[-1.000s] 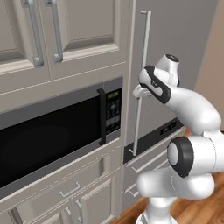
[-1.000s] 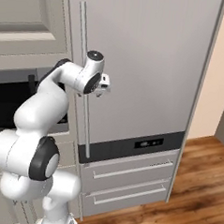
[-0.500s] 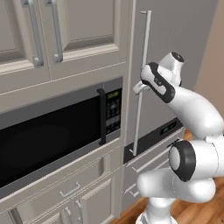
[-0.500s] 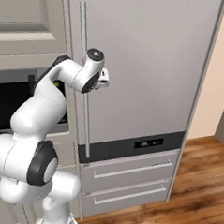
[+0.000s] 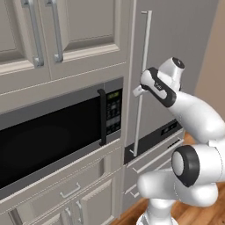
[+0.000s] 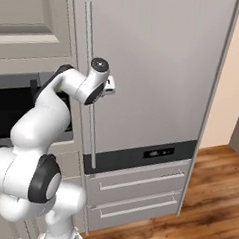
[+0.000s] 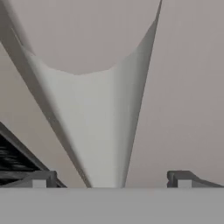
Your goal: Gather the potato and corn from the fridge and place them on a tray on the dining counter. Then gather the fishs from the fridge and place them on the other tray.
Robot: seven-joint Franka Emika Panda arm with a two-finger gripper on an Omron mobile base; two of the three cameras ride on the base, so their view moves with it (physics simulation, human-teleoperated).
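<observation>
Fridge [image 6: 159, 74] fills the right base view as a tall pale grey panel, its door shut, with the long silver bar handle [image 6: 90, 89] running down at about ten o'clock from the picture's middle; below the door sit a dark control strip [image 6: 139, 156] and two drawers [image 6: 138, 180] with thin horizontal pulls. In the left base view the same handle [image 5: 141, 79] stands at about one o'clock from centre, and the black-fronted microwave [image 5: 52, 136] lies at eight o'clock from it, under the pale cabinet doors [image 5: 66, 30]. The gripper [image 5: 138, 90] is raised to the middle of the handle's height and sits right at the bar, at nine o'clock from the arm's wrist in the left base view; in the right base view the gripper [image 6: 109, 86] shows at three o'clock from the wrist, just beside the bar. In the hand view the fingertips [image 7: 39, 178] stand at the bottom corners, spread as wide as they go, and the handle [image 7: 94, 127] rises between them as a pale tapering bar, very close to the camera. Nothing is clamped: the tips are well apart from the bar on both sides. Wood floor [image 6: 207, 197] runs at five o'clock in the right base view.
</observation>
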